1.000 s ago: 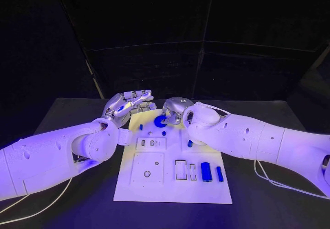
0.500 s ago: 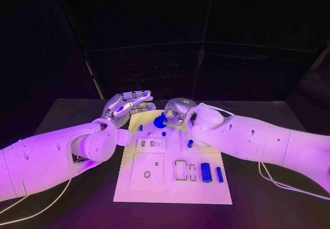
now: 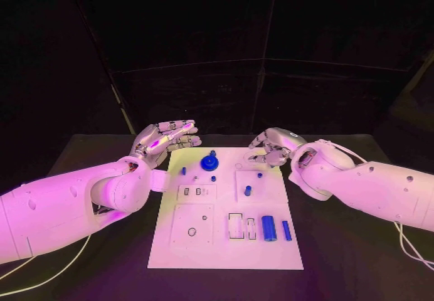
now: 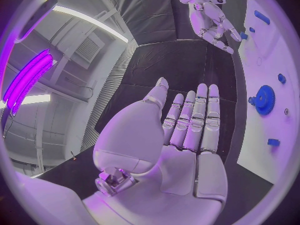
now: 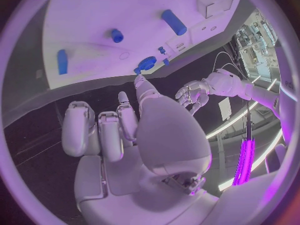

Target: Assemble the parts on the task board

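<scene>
One gear (image 3: pixel 209 164) seemingly flat, axis upright

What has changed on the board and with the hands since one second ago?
The right hand let go of the blue gear and drew back toward the robot's right; it holds nothing now. The gear stands on the task board. The left hand stayed open above the board's far left corner.

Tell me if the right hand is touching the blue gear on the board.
Apart. The head view shows the right hand off by the white board's far right corner, with bare board between it and the blue gear.
</scene>
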`<action>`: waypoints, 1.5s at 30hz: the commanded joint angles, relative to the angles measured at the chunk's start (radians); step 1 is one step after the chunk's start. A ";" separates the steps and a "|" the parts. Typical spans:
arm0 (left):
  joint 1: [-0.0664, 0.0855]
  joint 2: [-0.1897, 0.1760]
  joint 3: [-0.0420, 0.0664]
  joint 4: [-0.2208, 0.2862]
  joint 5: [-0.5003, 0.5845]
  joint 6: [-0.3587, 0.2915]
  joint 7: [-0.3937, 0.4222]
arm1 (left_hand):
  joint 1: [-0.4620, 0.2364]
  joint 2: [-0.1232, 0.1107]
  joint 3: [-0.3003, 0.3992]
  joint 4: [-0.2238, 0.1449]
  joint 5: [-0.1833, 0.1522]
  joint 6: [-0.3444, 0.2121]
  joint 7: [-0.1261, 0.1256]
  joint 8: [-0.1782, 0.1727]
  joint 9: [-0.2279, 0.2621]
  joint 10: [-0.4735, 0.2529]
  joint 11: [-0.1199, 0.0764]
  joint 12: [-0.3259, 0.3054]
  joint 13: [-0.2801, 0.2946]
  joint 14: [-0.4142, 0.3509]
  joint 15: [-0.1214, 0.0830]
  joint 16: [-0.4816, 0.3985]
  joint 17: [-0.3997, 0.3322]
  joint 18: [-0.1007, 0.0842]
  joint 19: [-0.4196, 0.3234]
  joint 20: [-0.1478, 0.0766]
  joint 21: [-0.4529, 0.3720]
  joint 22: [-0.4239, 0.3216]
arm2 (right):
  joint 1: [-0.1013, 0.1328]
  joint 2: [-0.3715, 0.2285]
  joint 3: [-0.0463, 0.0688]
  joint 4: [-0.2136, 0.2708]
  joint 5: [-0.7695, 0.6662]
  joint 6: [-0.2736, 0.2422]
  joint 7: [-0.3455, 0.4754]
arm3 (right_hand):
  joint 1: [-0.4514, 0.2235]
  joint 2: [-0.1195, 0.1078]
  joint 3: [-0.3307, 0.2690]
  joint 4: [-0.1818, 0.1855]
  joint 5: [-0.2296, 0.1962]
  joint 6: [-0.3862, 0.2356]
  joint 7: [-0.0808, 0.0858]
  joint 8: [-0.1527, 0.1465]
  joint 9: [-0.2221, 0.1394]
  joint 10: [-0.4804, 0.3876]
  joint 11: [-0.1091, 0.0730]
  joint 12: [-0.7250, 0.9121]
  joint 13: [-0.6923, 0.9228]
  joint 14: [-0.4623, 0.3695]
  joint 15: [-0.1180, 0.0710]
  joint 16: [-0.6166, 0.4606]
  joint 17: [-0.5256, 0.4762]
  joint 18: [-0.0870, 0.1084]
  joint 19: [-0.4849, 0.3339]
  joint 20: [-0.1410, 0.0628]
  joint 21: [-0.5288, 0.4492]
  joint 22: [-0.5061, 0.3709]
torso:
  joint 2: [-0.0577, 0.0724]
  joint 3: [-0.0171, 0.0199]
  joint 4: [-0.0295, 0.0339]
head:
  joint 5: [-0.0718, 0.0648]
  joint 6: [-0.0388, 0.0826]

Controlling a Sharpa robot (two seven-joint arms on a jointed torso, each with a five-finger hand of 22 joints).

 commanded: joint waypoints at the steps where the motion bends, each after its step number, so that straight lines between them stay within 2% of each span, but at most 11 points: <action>1: 0.002 0.003 0.001 -0.002 -0.001 0.013 0.009 | 0.001 0.006 0.000 -0.006 0.002 0.005 0.033 -0.004 -0.001 0.001 0.004 -0.005 -0.001 -0.003 -0.002 -0.004 -0.001 0.012 -0.003 0.002 -0.006 -0.001 | 0.002 -0.022 0.000 -0.011 0.182 -0.014 0.144 | 0.011 -0.008 0.003 -0.010 0.008 -0.003 0.002 -0.002 -0.001 -0.010 -0.002 -0.007 0.009 0.075 0.007 0.008 0.118 -0.008 -0.003 0.004 -0.004 0.000 | -0.004 0.0039 -0.0073 | -0.011 0.003; 5: 0.002 0.010 0.001 -0.008 -0.001 0.017 0.008 | 0.001 0.006 0.000 -0.006 0.002 0.005 0.033 -0.004 -0.001 0.001 0.004 -0.005 -0.001 -0.003 -0.002 -0.004 -0.001 0.012 -0.003 0.002 -0.006 -0.001 | 0.002 -0.040 0.000 -0.055 0.214 0.009 0.204 | 0.019 -0.011 0.006 -0.018 0.014 -0.006 0.003 -0.005 -0.001 -0.012 -0.001 -0.010 0.006 0.076 0.007 0.009 0.121 -0.008 -0.002 0.004 -0.003 0.000 | -0.003 0.0055 -0.0051 | -0.027 0.007; 8: 0.002 0.015 0.001 -0.014 -0.001 0.020 0.006 | 0.001 0.006 0.000 -0.006 0.002 0.005 0.033 -0.004 -0.001 0.001 0.004 -0.005 -0.001 -0.003 -0.002 -0.004 -0.001 0.012 -0.003 0.002 -0.006 -0.001 | 0.001 -0.042 0.000 -0.087 0.220 0.018 0.221 | 0.025 -0.012 0.008 -0.023 0.022 -0.007 0.003 -0.006 -0.001 -0.013 -0.001 -0.010 0.006 0.076 0.007 0.009 0.122 -0.008 -0.002 0.005 -0.003 0.001 | -0.002 0.0088 -0.0063 | -0.042 0.009; 10: 0.002 0.020 0.001 -0.017 -0.001 0.022 0.004 | 0.001 0.006 0.000 -0.006 0.002 0.005 0.033 -0.004 -0.001 0.001 0.004 -0.005 -0.001 -0.003 -0.002 -0.004 -0.001 0.012 -0.003 0.002 -0.006 -0.001 | -0.001 -0.041 0.000 -0.109 0.223 0.024 0.229 | 0.026 -0.013 0.009 -0.024 0.025 -0.007 0.003 -0.006 -0.001 -0.013 -0.001 -0.011 0.006 0.076 0.008 0.009 0.123 -0.009 -0.002 0.005 -0.003 0.001 | -0.002 0.0092 -0.0068 | -0.049 0.010; 11: 0.002 0.022 0.001 -0.019 -0.001 0.023 0.003 | 0.001 0.006 0.000 -0.006 0.002 0.005 0.033 -0.004 -0.001 0.001 0.004 -0.005 -0.001 -0.003 -0.002 -0.004 -0.001 0.012 -0.003 0.002 -0.006 -0.001 | -0.003 -0.040 0.000 -0.119 0.224 0.028 0.232 | 0.026 -0.013 0.009 -0.025 0.026 -0.007 0.004 -0.006 -0.001 -0.014 -0.001 -0.011 0.005 0.076 0.008 0.009 0.123 -0.009 -0.002 0.005 -0.003 0.001 | -0.002 0.0081 -0.0066 | -0.050 0.011; 13: 0.002 0.024 0.001 -0.022 -0.001 0.025 0.000 | 0.001 0.006 0.000 -0.006 0.002 0.005 0.033 -0.004 -0.001 0.001 0.004 -0.005 -0.001 -0.003 -0.002 -0.004 -0.001 0.012 -0.003 0.002 -0.006 -0.001 | -0.005 -0.040 0.000 -0.133 0.221 0.040 0.227 | 0.026 -0.014 0.009 -0.025 0.027 -0.008 0.004 -0.007 -0.001 -0.015 0.000 -0.012 0.005 0.076 0.008 0.009 0.123 -0.008 -0.002 0.005 -0.003 0.001 | -0.002 0.0080 -0.0071 | -0.051 0.010; 15: 0.002 0.027 0.001 -0.026 -0.001 0.025 -0.003 | 0.001 0.006 0.000 -0.006 0.002 0.005 0.033 -0.004 -0.001 0.001 0.004 -0.005 -0.001 -0.003 -0.002 -0.004 -0.001 0.012 -0.003 0.002 -0.006 -0.001 | -0.008 -0.038 0.000 -0.143 0.210 0.048 0.217 | 0.025 -0.017 0.008 -0.027 0.026 -0.016 0.005 -0.011 -0.002 -0.019 0.001 -0.017 0.000 0.075 0.009 0.008 0.121 -0.008 -0.005 0.005 -0.005 -0.003 | -0.002 0.0062 -0.0072 | -0.052 0.010; 19: 0.001 0.033 0.001 -0.034 -0.001 0.027 -0.006 | 0.001 0.006 0.000 -0.007 0.002 0.005 0.033 -0.004 -0.001 0.001 0.004 -0.005 -0.001 -0.003 -0.002 -0.004 -0.001 0.012 -0.003 0.002 -0.006 -0.001 | -0.027 -0.033 0.000 -0.163 0.169 0.064 0.197 | 0.025 -0.018 0.008 -0.028 0.026 -0.021 0.007 -0.014 -0.003 -0.025 0.002 -0.024 -0.006 0.075 0.009 0.008 0.121 -0.007 -0.006 0.006 -0.006 -0.006 | -0.002 0.0082 -0.0074 | -0.053 0.011; 25: 0.001 0.036 0.001 -0.042 -0.001 0.026 -0.006 | 0.001 0.006 0.000 -0.007 0.002 0.005 0.033 -0.004 -0.001 0.001 0.004 -0.005 -0.001 -0.003 -0.002 -0.004 -0.001 0.012 -0.003 0.002 -0.006 -0.001 | -0.055 -0.025 0.000 -0.177 0.152 0.073 0.199 | 0.029 -0.024 0.008 -0.034 0.024 -0.030 0.008 -0.020 -0.003 -0.028 0.003 -0.028 -0.010 0.075 0.011 0.008 0.122 -0.007 -0.007 0.007 -0.007 -0.007 | -0.001 0.0075 -0.0051 | -0.062 0.006; 28: 0.000 0.037 0.001 -0.043 -0.001 0.026 -0.006 | 0.001 0.006 0.000 -0.007 0.002 0.005 0.033 -0.004 -0.001 0.001 0.004 -0.005 -0.001 -0.003 -0.002 -0.004 -0.001 0.012 -0.003 0.002 -0.006 -0.001 | -0.062 -0.021 0.000 -0.182 0.149 0.075 0.202 | 0.031 -0.025 0.009 -0.037 0.023 -0.034 0.008 -0.022 -0.003 -0.030 0.004 -0.029 -0.011 0.075 0.011 0.008 0.123 -0.007 -0.008 0.008 -0.007 -0.007 | -0.002 0.0068 -0.0055 | -0.060 0.002; 45: 0.000 0.038 0.001 -0.046 -0.001 0.024 -0.004 | 0.004 0.008 0.002 -0.010 0.002 0.005 0.033 -0.005 -0.001 0.001 0.003 -0.005 -0.001 -0.003 -0.002 -0.005 -0.001 0.013 -0.002 0.002 -0.007 -0.001 | -0.069 -0.008 0.000 -0.208 0.147 0.075 0.198 | 0.033 -0.022 0.011 -0.040 0.020 -0.036 0.010 -0.023 -0.002 -0.026 0.005 -0.026 -0.007 0.077 0.012 0.011 0.130 -0.008 -0.006 0.009 -0.006 -0.004 | -0.002 0.0064 -0.0052 | -0.067 -0.002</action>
